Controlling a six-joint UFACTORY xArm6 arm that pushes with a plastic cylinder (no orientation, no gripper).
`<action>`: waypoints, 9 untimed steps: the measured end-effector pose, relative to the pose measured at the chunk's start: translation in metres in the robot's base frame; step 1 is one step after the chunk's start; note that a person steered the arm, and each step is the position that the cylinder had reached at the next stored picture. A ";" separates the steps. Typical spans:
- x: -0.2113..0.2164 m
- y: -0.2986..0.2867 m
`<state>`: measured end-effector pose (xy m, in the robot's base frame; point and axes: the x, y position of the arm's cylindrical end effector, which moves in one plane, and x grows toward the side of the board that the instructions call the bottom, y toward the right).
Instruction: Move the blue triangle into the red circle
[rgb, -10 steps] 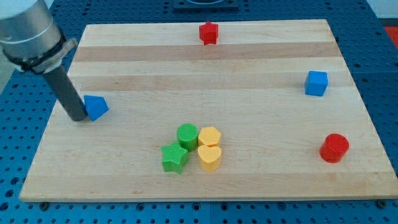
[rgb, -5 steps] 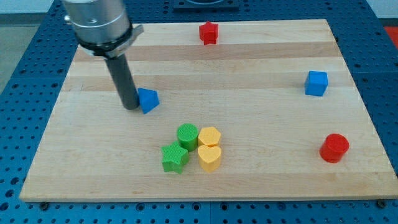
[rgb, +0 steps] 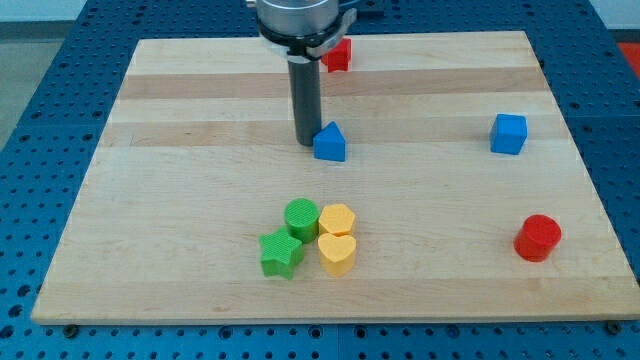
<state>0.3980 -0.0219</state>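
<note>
The blue triangle lies a little above the board's middle. My tip touches its left side; the dark rod rises from there to the view's top. The red circle is a red cylinder near the board's lower right, far from the triangle.
A blue cube sits at the right. A red star-like block sits at the top edge, partly behind the rod. A green cylinder, green star, yellow hexagon and yellow heart cluster at lower centre on the wooden board.
My tip has pushed the blue triangle to the right, from the board's left side to near its middle. The other blocks have not moved.
</note>
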 end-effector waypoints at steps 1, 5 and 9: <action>0.000 0.023; 0.037 0.040; 0.080 0.056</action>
<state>0.4779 0.0344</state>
